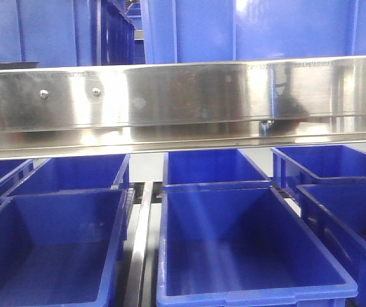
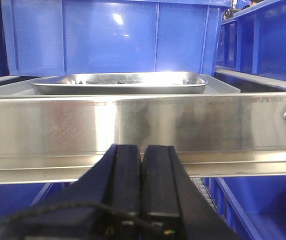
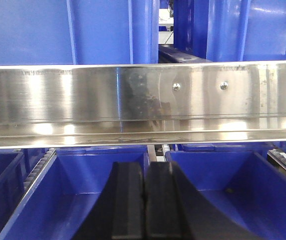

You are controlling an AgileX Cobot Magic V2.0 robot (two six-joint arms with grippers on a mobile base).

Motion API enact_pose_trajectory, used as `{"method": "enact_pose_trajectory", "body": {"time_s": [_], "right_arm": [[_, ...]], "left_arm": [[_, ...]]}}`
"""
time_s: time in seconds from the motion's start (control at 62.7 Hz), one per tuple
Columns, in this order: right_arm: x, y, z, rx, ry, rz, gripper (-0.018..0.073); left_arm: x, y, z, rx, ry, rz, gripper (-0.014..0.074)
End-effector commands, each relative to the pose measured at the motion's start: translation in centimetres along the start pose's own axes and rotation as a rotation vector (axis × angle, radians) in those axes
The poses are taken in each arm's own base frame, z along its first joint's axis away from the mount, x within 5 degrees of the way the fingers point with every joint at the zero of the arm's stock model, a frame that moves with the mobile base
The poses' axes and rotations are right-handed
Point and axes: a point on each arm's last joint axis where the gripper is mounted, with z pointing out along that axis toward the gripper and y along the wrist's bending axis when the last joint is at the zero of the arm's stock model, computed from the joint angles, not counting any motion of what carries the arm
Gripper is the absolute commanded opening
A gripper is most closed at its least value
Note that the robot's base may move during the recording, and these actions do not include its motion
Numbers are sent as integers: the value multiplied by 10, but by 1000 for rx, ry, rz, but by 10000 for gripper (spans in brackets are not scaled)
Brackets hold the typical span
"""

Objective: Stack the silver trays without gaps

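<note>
In the left wrist view a shiny silver tray [image 2: 119,83] sits on a grey flat tray [image 2: 222,88] on the shelf, just behind the steel shelf rail [image 2: 207,125]. My left gripper [image 2: 142,150] is shut with nothing in it, below and in front of that rail, under the tray. My right gripper [image 3: 144,167] is shut and holds nothing; it hovers over blue bins below the rail [image 3: 83,105]. No silver tray shows in the front view or the right wrist view.
A long steel shelf rail [image 1: 183,102] spans the front view. Blue plastic bins stand above it [image 1: 266,29] and several open blue bins lie below [image 1: 246,249], [image 1: 55,249]. Roller tracks [image 3: 38,167] run between the lower bins.
</note>
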Motion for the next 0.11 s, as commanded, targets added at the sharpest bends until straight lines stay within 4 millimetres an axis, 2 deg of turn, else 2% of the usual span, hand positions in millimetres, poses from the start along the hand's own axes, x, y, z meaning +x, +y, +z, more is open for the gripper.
{"method": "enact_pose_trajectory", "body": {"time_s": [0.0, 0.096], "right_arm": [[-9, 0, -1, 2, -102, -9, 50], [-9, 0, -1, 2, -102, -9, 50]], "left_arm": [[-10, 1, -1, -16, -103, -5, -48], [-10, 1, -1, -16, -103, -5, -48]]}}
